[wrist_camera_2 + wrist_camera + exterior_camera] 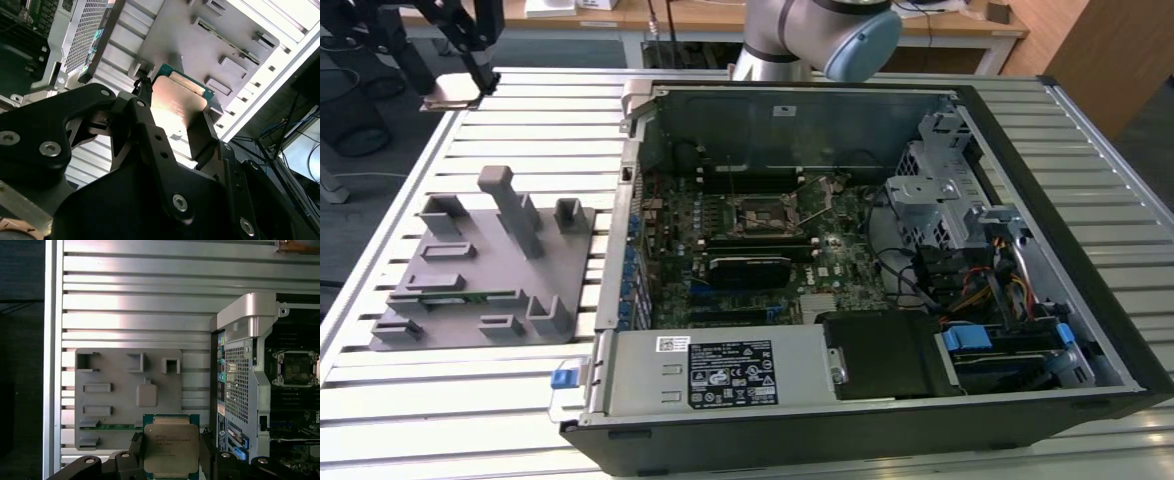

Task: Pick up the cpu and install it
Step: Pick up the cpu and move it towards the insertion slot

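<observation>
One cpu clamped above the counter, socket frame waiting open in the case

One silver-topped cpu (171, 450) sits gripped in the end effector (171, 440). A black finger (137, 447) presses on each of two opposite edges, and the chip's metal lid faces the camera in the first wrist view, a thin green border showing round it. The second wrist view shows the same clamp from behind the linkage: the cpu (177, 102) is tilted and catching the light, pinched in the end effector (175, 115).

In the exterior view the end effector (467, 80) hangs over the far corner of the slatted aluminium counter (520, 110) on the exterior view's left. The cpu (454, 97) shows as a pale square at its tip.

A gray fixture plate (467, 290) with raised blocks and slots lies flat on the counter, nearer the camera than the chip. A long green memory stick (454, 296) rests in one of its slots. The plate lies just beside an open computer case (1014, 330) that lies on its side with the motherboard exposed.

The silver socket frame (761, 212) sits near the middle of that board, well apart from the held chip. The arm (814, 30) rises behind the case at the counter's far edge.
</observation>
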Controlling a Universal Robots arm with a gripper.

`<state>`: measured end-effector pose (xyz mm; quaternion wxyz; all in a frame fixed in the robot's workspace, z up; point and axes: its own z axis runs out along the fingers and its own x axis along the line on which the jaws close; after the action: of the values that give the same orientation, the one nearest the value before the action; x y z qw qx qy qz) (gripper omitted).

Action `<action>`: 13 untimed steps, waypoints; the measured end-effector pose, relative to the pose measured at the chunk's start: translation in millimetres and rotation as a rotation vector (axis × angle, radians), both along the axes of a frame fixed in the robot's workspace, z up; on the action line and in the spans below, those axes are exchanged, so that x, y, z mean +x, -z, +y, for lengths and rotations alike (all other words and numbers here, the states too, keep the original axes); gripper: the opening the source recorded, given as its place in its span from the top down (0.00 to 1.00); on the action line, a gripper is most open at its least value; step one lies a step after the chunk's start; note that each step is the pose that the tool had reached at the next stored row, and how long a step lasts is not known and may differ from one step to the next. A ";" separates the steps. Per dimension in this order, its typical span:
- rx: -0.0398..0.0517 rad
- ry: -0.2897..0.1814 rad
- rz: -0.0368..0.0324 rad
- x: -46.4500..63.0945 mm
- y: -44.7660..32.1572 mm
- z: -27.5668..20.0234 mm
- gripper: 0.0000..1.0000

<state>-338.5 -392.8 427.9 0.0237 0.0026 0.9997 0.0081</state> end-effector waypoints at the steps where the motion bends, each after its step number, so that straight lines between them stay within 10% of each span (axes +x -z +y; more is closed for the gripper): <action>1: -0.0001 0.000 0.0001 2.0 0.0 0.0 0.47; 13: 0.0000 0.000 -0.0001 31.6 0.5 0.0 0.47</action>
<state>-306.9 -392.8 427.4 0.0237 0.0026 0.9997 0.0082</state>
